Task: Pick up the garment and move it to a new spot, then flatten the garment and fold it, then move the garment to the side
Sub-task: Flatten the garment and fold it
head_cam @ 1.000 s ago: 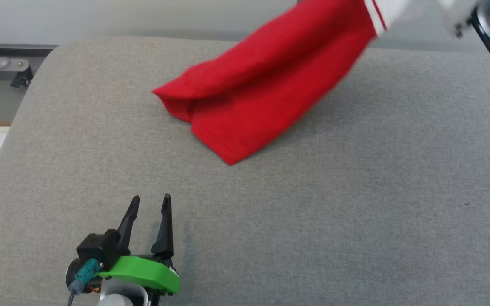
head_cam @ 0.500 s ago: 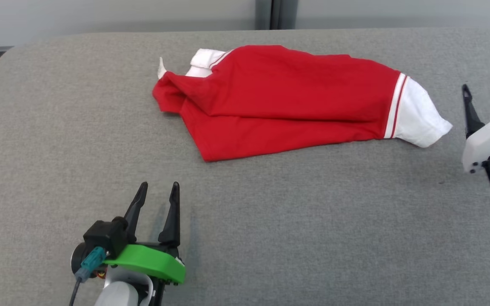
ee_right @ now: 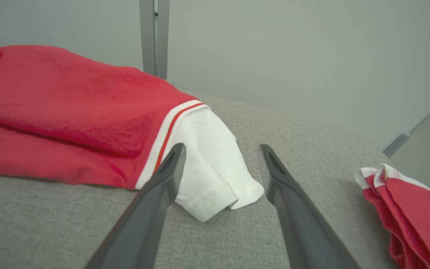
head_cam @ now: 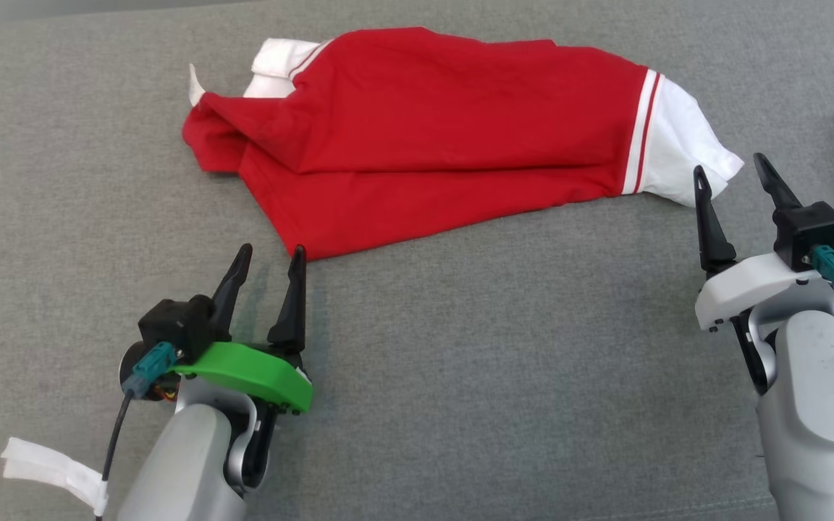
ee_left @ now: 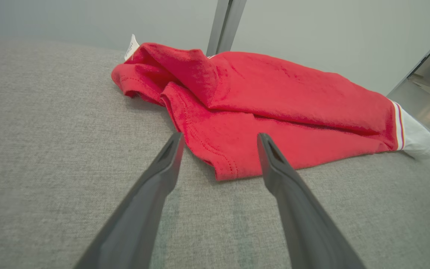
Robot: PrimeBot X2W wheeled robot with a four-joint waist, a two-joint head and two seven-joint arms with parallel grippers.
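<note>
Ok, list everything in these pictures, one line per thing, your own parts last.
shirt: one, red with white sleeves, lying rumpled across the far middle of the table
cloth bundle: one, red and white, at the table's right edge
table: one, grey fabric top, under both
post: one, grey metal, upright behind the table
left gripper: one, dark fingers on a green mount, open, at the shirt's near corner
right gripper: one, dark fingers on a white mount, open, by the shirt's right end
</note>
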